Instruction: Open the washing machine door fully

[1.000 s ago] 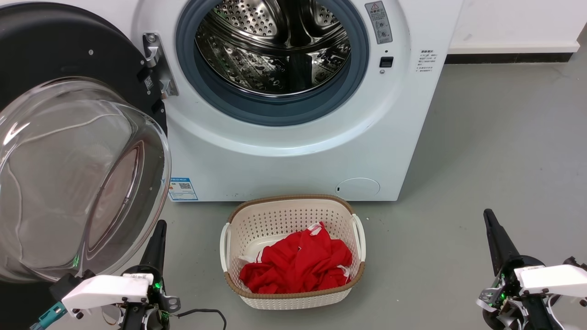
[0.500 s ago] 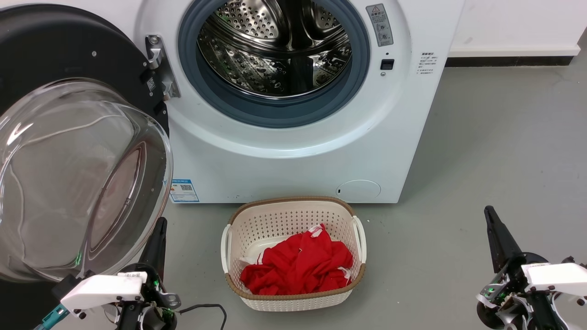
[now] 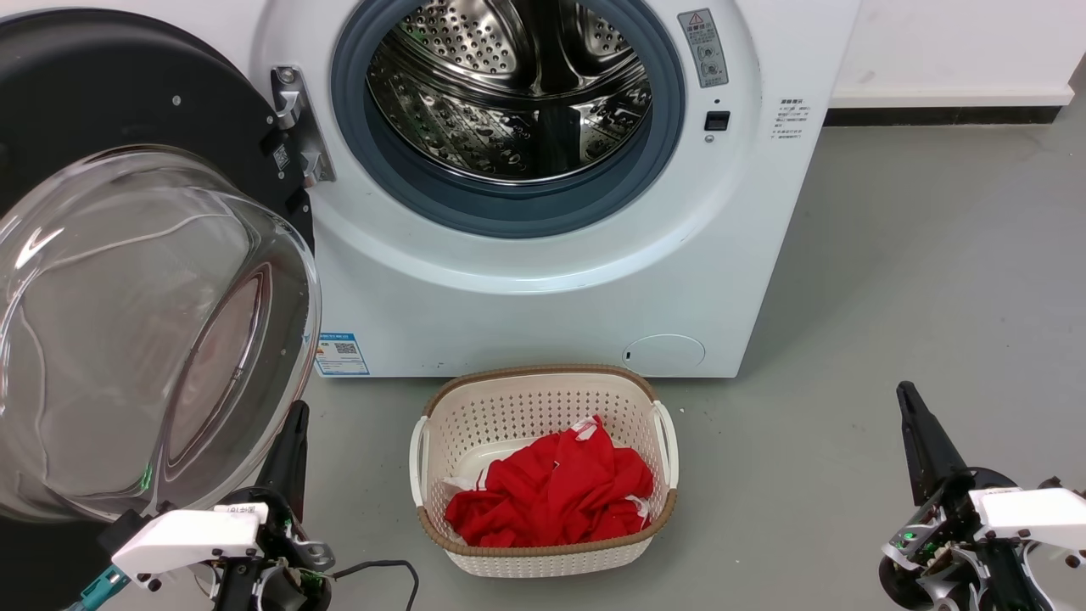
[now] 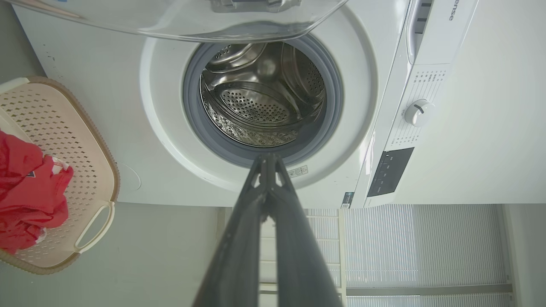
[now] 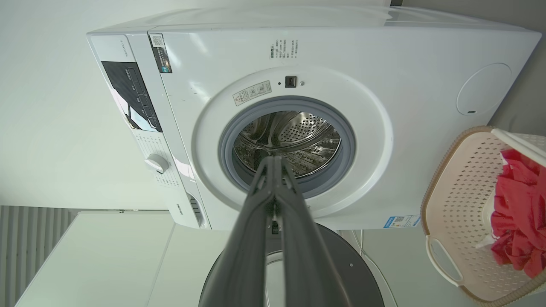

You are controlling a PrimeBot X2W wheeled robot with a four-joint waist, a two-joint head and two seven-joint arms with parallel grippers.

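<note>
Both closed, left gripper, right gripper, door swung open, wrist-view dial

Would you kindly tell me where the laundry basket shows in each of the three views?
Head view: basket bottom centre, before the washer.
Left wrist view: basket at the left edge, cut off.
Right wrist view: basket at the right edge, cut off.
Shared landmark: the steel drum, top centre in the head view, mid-frame in both wrist views.
</note>
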